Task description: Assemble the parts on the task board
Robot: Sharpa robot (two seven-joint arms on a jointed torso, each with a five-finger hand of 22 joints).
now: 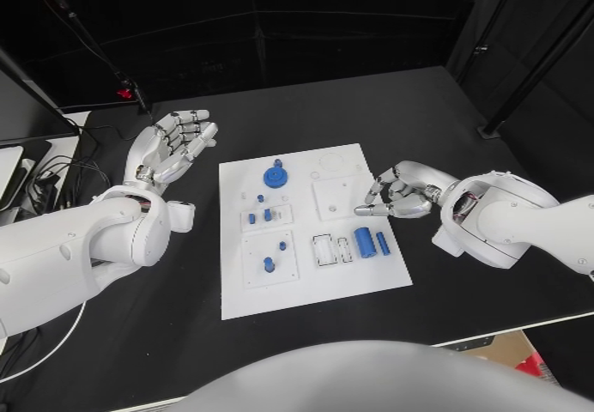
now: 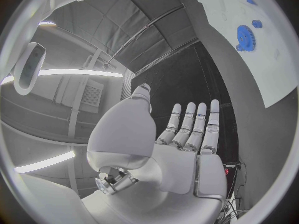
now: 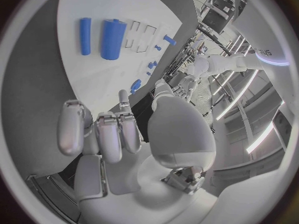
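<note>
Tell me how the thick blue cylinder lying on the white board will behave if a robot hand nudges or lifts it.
The thick blue cylinder lies on its round side on the flat white board, so a sideways nudge would probably roll it, perhaps against the thinner blue rod beside it. It looks like rigid, smooth plastic: likely light, stiff, and a bit slippery between metal fingers.

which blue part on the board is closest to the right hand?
The larger blue cylinder, lying flat on the task board just below the right hand. A thinner blue rod lies beside it; the blue gear is farther off.
</note>
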